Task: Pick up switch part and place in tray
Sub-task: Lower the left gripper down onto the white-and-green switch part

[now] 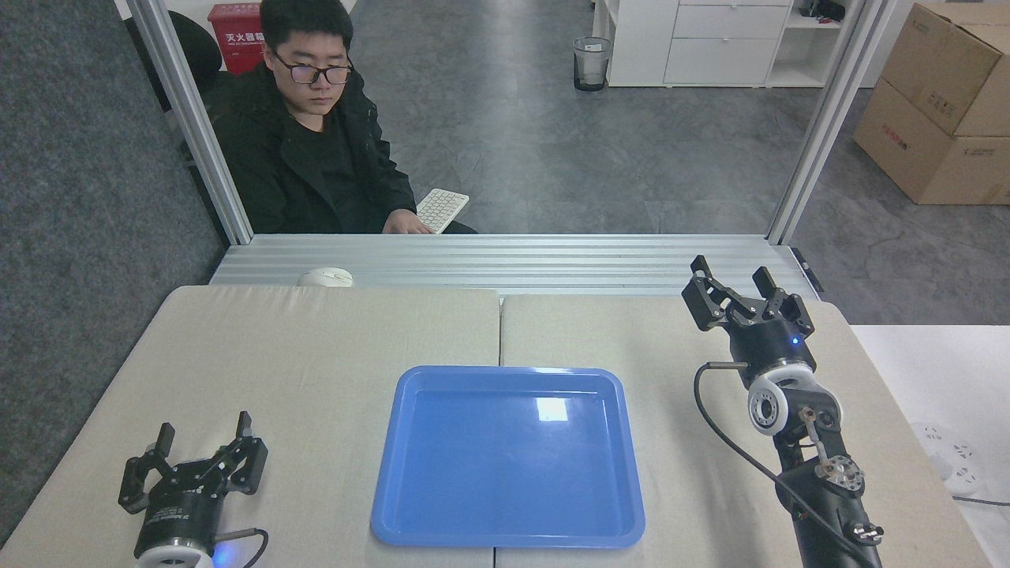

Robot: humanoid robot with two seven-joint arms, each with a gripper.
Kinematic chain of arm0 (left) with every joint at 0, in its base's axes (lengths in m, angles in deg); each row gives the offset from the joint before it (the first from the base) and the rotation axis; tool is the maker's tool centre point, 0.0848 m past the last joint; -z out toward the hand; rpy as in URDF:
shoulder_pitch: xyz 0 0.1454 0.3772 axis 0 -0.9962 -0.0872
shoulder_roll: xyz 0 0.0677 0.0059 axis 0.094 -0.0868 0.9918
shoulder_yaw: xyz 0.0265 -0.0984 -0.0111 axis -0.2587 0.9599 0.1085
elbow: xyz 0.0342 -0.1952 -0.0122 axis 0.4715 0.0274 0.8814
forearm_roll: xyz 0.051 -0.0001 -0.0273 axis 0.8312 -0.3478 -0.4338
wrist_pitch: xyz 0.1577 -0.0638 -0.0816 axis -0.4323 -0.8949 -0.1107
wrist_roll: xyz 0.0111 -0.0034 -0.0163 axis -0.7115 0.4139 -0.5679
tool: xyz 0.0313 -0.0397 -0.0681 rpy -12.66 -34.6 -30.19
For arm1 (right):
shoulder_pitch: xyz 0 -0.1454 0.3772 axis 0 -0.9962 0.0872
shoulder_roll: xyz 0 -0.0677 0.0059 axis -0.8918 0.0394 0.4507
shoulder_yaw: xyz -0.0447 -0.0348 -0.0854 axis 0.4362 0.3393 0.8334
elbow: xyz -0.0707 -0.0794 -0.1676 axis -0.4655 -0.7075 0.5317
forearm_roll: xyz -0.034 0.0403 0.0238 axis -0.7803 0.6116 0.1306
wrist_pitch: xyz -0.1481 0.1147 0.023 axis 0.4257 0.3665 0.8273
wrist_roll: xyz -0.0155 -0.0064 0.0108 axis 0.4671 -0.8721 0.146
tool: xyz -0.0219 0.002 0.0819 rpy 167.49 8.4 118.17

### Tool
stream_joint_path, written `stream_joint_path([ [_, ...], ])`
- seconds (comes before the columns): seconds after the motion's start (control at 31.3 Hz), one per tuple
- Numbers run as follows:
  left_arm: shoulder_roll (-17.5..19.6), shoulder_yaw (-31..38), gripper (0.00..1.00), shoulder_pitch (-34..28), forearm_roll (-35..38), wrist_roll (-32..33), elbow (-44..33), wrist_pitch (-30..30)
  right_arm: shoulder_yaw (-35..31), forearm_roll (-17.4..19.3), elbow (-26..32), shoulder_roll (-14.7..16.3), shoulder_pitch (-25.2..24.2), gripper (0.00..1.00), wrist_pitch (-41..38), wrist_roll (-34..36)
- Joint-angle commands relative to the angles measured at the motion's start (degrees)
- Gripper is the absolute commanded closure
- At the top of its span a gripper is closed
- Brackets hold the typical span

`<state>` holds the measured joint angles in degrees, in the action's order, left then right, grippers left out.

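- Nearest me, at the bottom left corner, my left claw [203, 432] sits low over the table [316, 355]; its fingers are spread wide and there is nothing between them
- The tray [505, 369] lies in the middle, just ahead of me, straddling the seam between the two table pads; its blue floor is bare apart from a glare patch
- The switch part is nowhere I can find it: not in the tray, not on the pads, not in either claw, so the pick has not begun and I have no target to steer for yet
- Further out on the right, my right claw [730, 272] is raised near the far right corner, well apart from the tray; its fingers are also parted and hold nothing
- My guess on handling, with the part unseen: a switch part should be small, light and stiff, probably smooth plastic that could skid or tip under a glancing touch, so I would close across its broadest body section, not over any thin end, and squeeze gently
- With the tray so large and shallow, the drop should be forgiving; I would release low so the part does not bounce over the rim
- A white mouse [325, 277] rests at the far left edge, against the metal rail [552, 264]; it is not my target
- Beyond the rail a person [308, 150] sits with a hand on a keyboard [442, 209]
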<state>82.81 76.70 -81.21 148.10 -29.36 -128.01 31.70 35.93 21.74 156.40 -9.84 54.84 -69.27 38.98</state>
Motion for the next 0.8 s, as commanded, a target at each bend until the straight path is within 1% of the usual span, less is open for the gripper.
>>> stream_joint_path([
  [0.0,0.7,1.6,0.01,-1.8,0.6,-0.1,2.5,0.1,0.1,0.0,0.0,0.1,0.0,0.0,0.1,0.0],
  [0.1,0.7,1.5,0.01,-2.0,0.8,-0.4,5.5,0.2,0.1,0.0,0.0,0.1,0.0,0.0,0.1,0.0],
  [0.22,1.1,1.4,0.01,-1.7,1.4,-2.4,9.0,0.3,0.1,0.0,0.0,0.1,0.0,0.0,0.1,0.0],
  [0.38,1.5,0.2,0.01,-1.4,1.5,-2.8,10.4,0.3,0.1,0.0,0.0,0.1,0.0,0.0,0.1,0.0],
  [0.51,1.6,-1.7,0.01,-1.1,1.7,-3.0,13.1,0.3,0.1,0.0,0.0,0.1,0.0,0.0,0.1,0.0],
  [0.64,1.6,-1.8,0.01,-1.0,1.7,-4.5,14.0,0.3,0.1,0.0,0.0,0.1,0.0,0.0,0.1,0.0],
  [0.77,1.6,-1.9,0.02,-1.0,1.7,-4.6,14.6,0.3,0.1,0.0,0.0,0.1,0.0,0.0,0.1,0.0],
])
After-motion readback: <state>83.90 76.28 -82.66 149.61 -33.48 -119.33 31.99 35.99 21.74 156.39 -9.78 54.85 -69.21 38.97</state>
